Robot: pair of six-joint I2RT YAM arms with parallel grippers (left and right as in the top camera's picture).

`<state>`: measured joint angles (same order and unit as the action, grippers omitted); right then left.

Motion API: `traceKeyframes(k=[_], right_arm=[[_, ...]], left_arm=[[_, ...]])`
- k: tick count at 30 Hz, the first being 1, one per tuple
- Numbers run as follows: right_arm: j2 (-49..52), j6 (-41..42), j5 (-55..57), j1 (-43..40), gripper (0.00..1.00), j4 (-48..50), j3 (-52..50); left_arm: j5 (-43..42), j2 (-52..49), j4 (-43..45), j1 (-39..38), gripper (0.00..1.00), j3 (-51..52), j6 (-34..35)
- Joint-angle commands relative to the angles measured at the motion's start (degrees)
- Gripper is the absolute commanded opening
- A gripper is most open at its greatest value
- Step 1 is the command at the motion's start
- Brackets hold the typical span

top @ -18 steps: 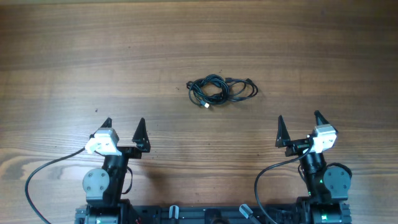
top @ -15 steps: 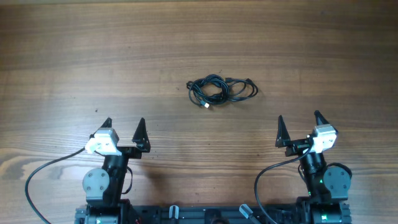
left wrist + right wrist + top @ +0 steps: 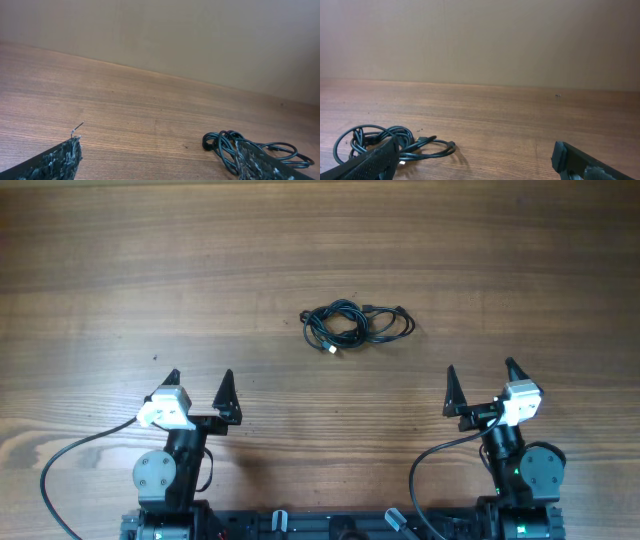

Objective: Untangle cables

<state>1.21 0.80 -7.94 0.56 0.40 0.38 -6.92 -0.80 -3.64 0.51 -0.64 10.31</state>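
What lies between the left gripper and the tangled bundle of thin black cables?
Only bare brown wooden table separates the left gripper from the thin black cables, shown in the overhead view.

You see black cables [image 3: 356, 326] with one whitish tip on a brown, wood-grained table [image 3: 120, 270]. The left gripper [image 3: 199, 374] and right gripper [image 3: 480, 367] are black and white.

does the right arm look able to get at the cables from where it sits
Probably yes. The right gripper is open, and the cables lie ahead and to its left with only bare table between them; nothing stands in the way.
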Motion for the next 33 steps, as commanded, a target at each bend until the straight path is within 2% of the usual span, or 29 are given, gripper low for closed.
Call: traceKeyframes(k=[1,24,26,32,33], right_arm=[[-0.42,0.7,-0.96,0.15,1.0,0.2,-0.09],[-0.42,0.72,-2.27,0.15,1.0,0.46,-0.09],[-0.42,0.87,-4.04,0.15,1.0,3.04,-0.09],[-0.42,2.49,-6.19,0.15,1.0,6.1,0.37],[-0.42,4.26,-6.14,0.15,1.0,6.6,0.52]], left_arm=[[-0.09,0.42,-0.22,0.46,1.0,0.31,-0.92],[-0.07,0.42,-0.22,0.46,1.0,0.31,-0.98],[2.49,0.42,-0.33,0.5,1.0,0.31,-1.09],[2.4,0.42,-0.17,0.5,1.0,0.31,-0.87],[0.22,0.42,0.35,0.5,1.0,0.31,-0.87]])
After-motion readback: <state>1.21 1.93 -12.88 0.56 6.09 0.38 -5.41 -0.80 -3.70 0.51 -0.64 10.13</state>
